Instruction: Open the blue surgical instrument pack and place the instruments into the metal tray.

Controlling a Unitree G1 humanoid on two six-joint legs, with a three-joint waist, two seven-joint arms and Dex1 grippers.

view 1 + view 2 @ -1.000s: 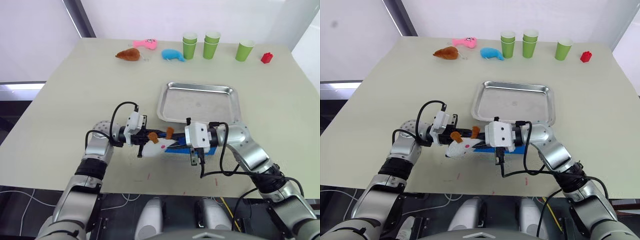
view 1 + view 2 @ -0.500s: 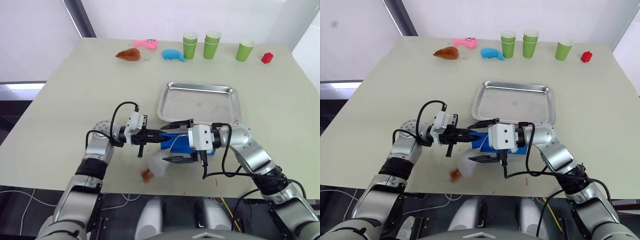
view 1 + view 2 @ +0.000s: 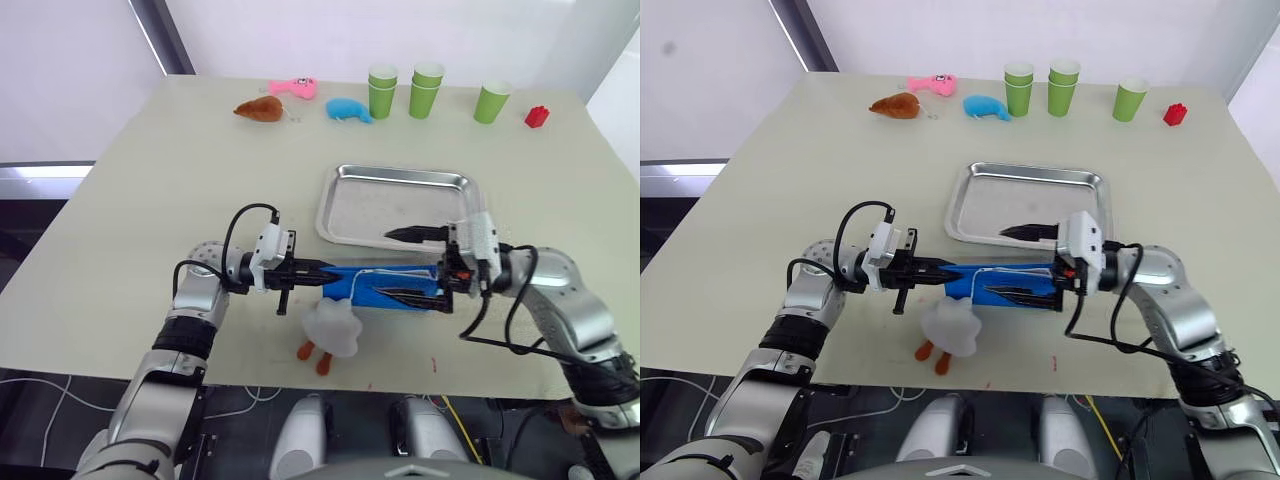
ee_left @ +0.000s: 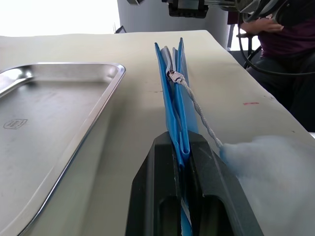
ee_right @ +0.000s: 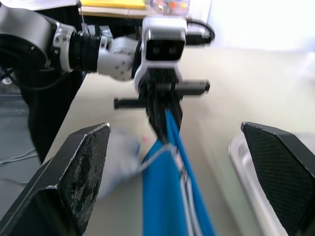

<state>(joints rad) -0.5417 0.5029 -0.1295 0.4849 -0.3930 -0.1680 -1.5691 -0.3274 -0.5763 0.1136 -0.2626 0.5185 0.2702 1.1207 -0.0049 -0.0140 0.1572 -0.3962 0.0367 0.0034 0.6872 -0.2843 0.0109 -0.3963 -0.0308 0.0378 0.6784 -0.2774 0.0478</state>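
Since the earlier frames the right gripper has been drawn back toward the robot's right, and the white plush duck, half a second ago at the near edge of the table with its feet leftward, is now seen lying just below the pack with its orange feet toward the table edge.

Right gripper: fingers spread wide, nothing held; one finger is seen over the near rim of the metal tray, the other against the near side of the blue surgical instrument pack.

Left gripper: fingers closed tight on the left end of the pack; in the left wrist view the blue fabric edge is seen pinched between the two pads.

Pack: stood on edge, stretched between the two grippers, just in front of the tray. A zip pull with a white cord is seen on its top edge, the cord running to the plush duck.

Tray: bare steel, beyond the pack.

Far edge of table: a brown plush, a pink plush, a small blue plush, green paper cups, some stacked, and a small red block.

A seated person is noted beyond the table in the left wrist view.
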